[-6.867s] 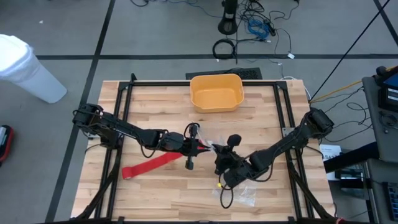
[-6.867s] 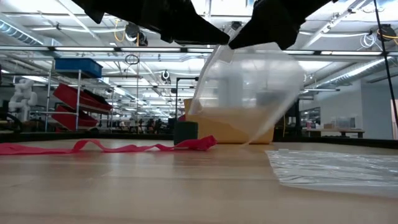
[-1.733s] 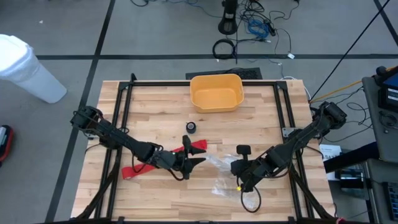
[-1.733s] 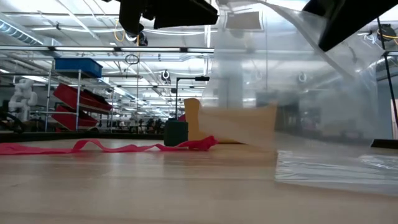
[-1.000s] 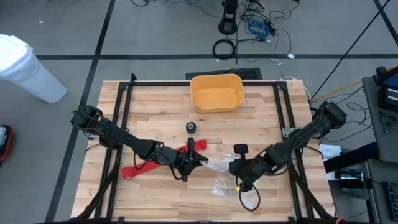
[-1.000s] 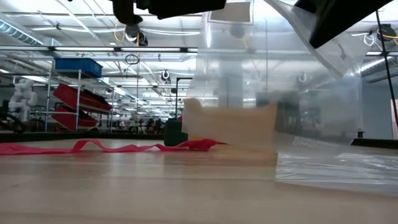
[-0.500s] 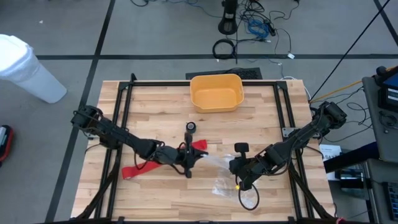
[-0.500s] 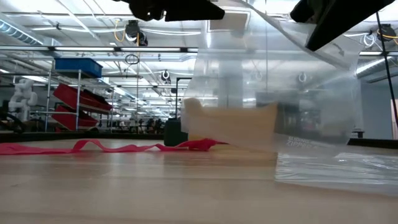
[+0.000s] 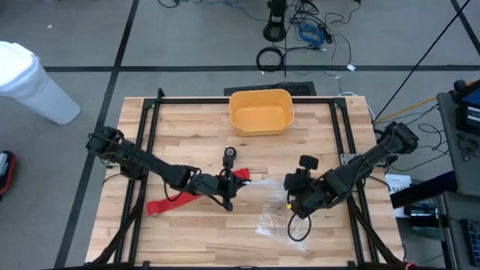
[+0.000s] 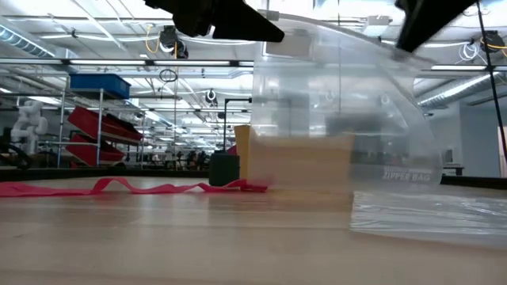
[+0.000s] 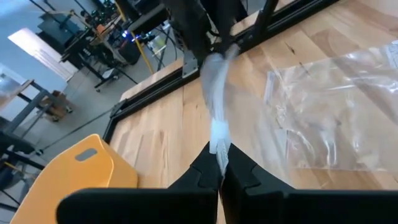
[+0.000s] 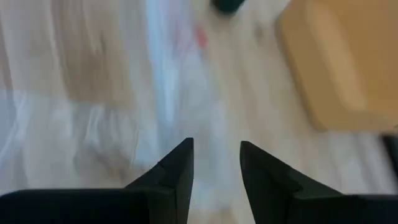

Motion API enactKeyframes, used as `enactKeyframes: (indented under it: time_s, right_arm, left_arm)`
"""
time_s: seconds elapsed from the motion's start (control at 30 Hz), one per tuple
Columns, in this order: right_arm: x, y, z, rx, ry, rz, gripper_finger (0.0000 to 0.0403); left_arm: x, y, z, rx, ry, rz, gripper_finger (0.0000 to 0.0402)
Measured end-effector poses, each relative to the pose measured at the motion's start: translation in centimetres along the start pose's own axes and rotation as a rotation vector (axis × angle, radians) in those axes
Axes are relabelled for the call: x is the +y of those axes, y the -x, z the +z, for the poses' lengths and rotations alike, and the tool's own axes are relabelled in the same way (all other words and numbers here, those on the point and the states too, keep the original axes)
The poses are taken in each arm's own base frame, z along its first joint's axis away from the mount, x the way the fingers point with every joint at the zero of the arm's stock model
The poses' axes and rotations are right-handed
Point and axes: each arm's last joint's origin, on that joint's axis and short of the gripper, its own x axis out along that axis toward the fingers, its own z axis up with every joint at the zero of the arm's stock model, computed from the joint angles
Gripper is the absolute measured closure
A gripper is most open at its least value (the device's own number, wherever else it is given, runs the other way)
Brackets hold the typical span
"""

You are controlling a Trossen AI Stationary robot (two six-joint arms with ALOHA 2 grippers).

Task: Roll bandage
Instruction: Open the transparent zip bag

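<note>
The red bandage [image 9: 174,200] lies flat as a long strip on the table left of the middle; its wavy length [image 10: 119,188] shows low in the low view. No gripper touches it. My left gripper [image 9: 228,186] is shut on a clear plastic zipper bag [image 10: 341,119] just right of the bandage's end [image 9: 241,175]. My right gripper [image 9: 294,196] hovers open above a second plastic bag, its fingers [image 12: 180,158] apart with nothing between them. My left gripper pinches the bag's narrow top edge [image 11: 218,138] between its two shut fingers. The fingers come nearly level from the table's left. That edge is lifted clear and stretches away from the fingers, while the second bag lies crinkled on the table.
An orange bin [image 9: 261,111] stands at the table's far middle. A small dark cylinder [image 9: 230,153] stands on the table just beyond my left gripper. Black frame rails [image 9: 142,150] run along the table's sides. Bare wood lies along the near edge.
My left gripper has shut on the bag's top edge and rolled a little. My right gripper has let go of the bag, moved sideways and tipped more steeply downward. The bag's raised edge now curves down away from the right gripper and hangs from the left one only.
</note>
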Motion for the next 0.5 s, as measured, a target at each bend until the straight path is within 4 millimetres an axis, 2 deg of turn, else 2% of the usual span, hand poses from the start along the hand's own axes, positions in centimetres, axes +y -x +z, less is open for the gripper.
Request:
enactKeyframes:
  time_s: [0.13, 0.27, 0.4, 0.5]
  right_arm:
    - [0.0, 1.4, 1.8, -0.140, 0.085, -0.026, 0.0284]
    - [1.1, 1.7, 4.2, -0.338, 0.225, 0.044, 0.0284]
    - [2.3, 1.3, 6.8, -0.527, 0.318, 0.048, 0.0284]
    - [2.3, 0.8, 7.8, -0.574, 0.330, 0.032, 0.0284]
  left_arm:
    - [0.2, -0.1, -0.1, 0.003, 0.047, 0.005, 0.0401]
    - [0.7, -0.4, -0.4, 0.009, 0.091, 0.004, 0.0401]
    - [0.8, -0.6, -0.7, 0.015, 0.121, -0.039, 0.0401]
    - [0.8, -0.6, -0.7, 0.017, 0.127, -0.047, 0.0401]
